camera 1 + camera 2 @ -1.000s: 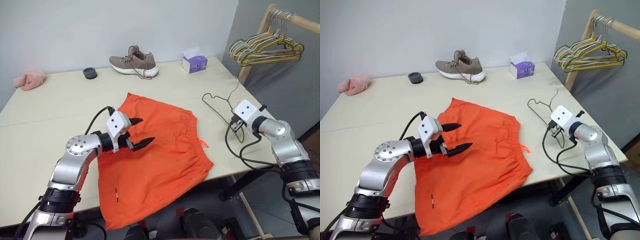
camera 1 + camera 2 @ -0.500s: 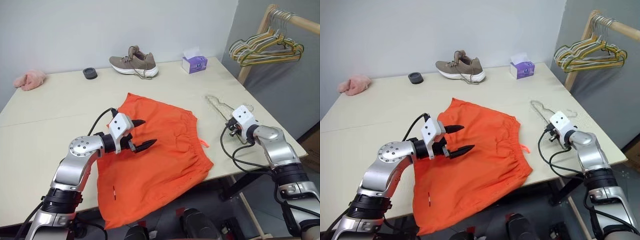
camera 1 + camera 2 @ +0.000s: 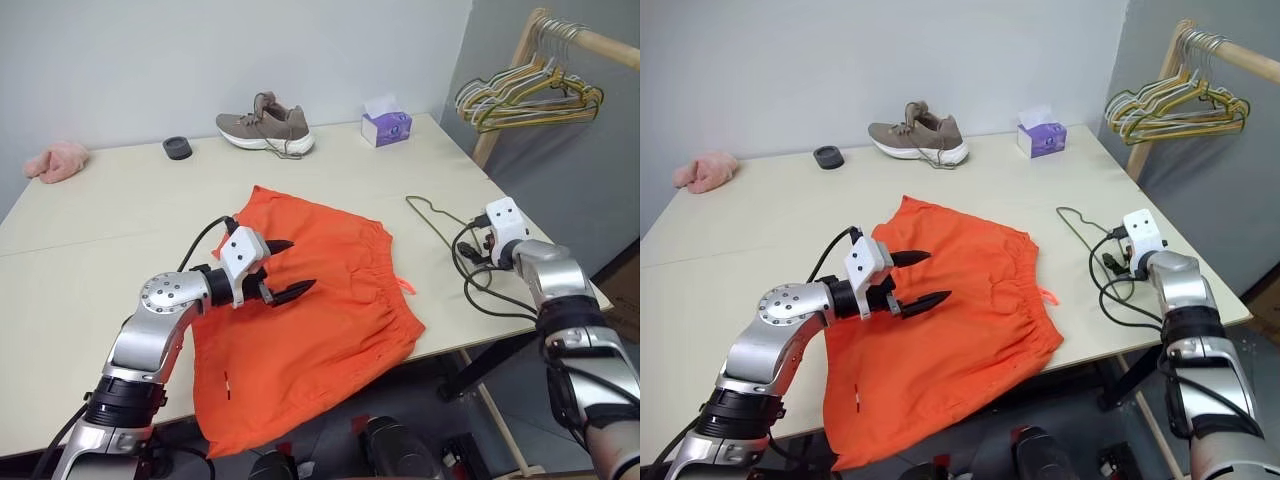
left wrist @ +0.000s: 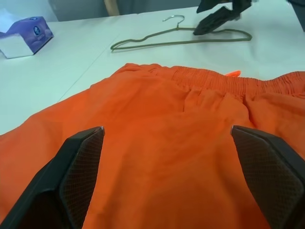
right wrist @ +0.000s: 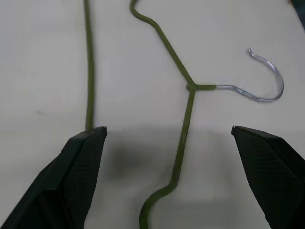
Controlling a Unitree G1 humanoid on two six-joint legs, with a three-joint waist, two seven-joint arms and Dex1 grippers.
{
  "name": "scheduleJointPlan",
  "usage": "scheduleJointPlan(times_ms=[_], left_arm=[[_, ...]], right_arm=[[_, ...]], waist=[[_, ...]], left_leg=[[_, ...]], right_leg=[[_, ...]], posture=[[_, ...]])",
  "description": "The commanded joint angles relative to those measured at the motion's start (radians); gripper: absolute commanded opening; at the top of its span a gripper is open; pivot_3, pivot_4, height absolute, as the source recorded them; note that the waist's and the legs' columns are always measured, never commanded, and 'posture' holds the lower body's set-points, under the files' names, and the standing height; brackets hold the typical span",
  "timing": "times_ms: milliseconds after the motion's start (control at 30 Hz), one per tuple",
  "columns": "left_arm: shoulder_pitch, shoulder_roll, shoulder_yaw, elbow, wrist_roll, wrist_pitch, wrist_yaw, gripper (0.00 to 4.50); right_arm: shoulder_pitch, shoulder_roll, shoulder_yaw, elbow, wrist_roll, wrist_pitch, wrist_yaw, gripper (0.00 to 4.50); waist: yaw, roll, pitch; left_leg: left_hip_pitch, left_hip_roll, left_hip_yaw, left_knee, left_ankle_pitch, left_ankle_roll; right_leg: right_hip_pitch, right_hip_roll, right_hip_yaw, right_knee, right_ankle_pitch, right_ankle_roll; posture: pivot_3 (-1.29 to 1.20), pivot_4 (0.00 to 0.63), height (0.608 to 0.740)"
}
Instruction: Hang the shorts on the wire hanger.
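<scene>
Lying flat mid-table in the eye views, the shorts (image 3: 310, 320) remain unhung under the spread left gripper (image 3: 283, 270); left wrist view: the wire hanger (image 4: 181, 39) beyond the waistband; right wrist view: right gripper (image 5: 167, 138) spread, hanger unheld.

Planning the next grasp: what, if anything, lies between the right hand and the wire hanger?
Nothing visible. The right hand is open just over the wire hanger, which lies flat on bare table.
</scene>
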Motion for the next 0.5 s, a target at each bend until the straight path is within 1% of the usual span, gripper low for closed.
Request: scheduleJointPlan(times_ms=[33, 67, 167, 333, 467, 500], left_arm=[[-0.029, 0.000, -0.001, -0.023, 0.001, -0.019, -0.009, 4.50], [-0.033, -0.001, -0.002, -0.021, 0.002, -0.019, -0.010, 4.50], [-0.036, -0.001, 0.000, -0.021, 0.002, -0.019, -0.011, 4.50], [-0.028, -0.007, 0.002, -0.029, 0.002, -0.022, -0.005, 4.50], [-0.022, -0.009, 0.002, -0.034, 0.004, -0.023, -0.003, 4.50], [-0.019, -0.009, 0.001, -0.035, 0.004, -0.024, -0.003, 4.50]], right_arm=[[-0.095, -0.010, -0.017, 0.189, -0.005, -0.018, -0.033, 4.49], [-0.113, -0.011, -0.012, 0.234, -0.011, -0.025, -0.029, 4.49], [-0.144, -0.011, 0.014, 0.334, -0.033, -0.028, 0.001, 3.88], [-0.144, 0.008, 0.020, 0.395, -0.026, 0.007, 0.029, 2.16], [-0.139, 0.017, 0.006, 0.404, -0.017, 0.015, 0.002, 0.76], [-0.136, 0.022, -0.010, 0.408, -0.006, 0.019, -0.030, 0.38]], waist=[[-0.001, 0.000, 0.000], [-0.001, 0.000, 0.000], [-0.001, -0.001, -0.001], [0.004, -0.005, -0.005], [0.010, -0.009, -0.009], [0.010, -0.009, -0.010]], left_leg=[[0.000, 0.000, 0.000, 0.000, 0.000, 0.000], [0.000, 0.000, 0.001, 0.000, 0.000, 0.000], [0.001, 0.000, 0.003, 0.000, 0.000, 0.000], [0.003, 0.000, 0.004, 0.000, 0.000, 0.000], [0.007, 0.000, 0.004, 0.000, 0.000, 0.000], [0.009, 0.000, 0.004, 0.000, 0.000, 0.000]], right_leg=[[0.000, 0.000, 0.001, 0.000, 0.000, 0.000], [0.000, 0.000, 0.001, 0.000, 0.000, 0.000], [0.000, 0.000, 0.004, -0.001, 0.001, 0.001], [0.002, 0.000, 0.005, -0.001, 0.001, 0.002], [0.005, 0.000, 0.005, -0.001, 0.001, 0.002], [0.007, 0.000, 0.005, -0.001, 0.001, 0.002]], posture=[[-0.20, 0.053, 0.740], [-0.20, 0.053, 0.740], [-0.20, 0.052, 0.740], [-0.19, 0.050, 0.740], [-0.19, 0.050, 0.740], [-0.19, 0.050, 0.740]])
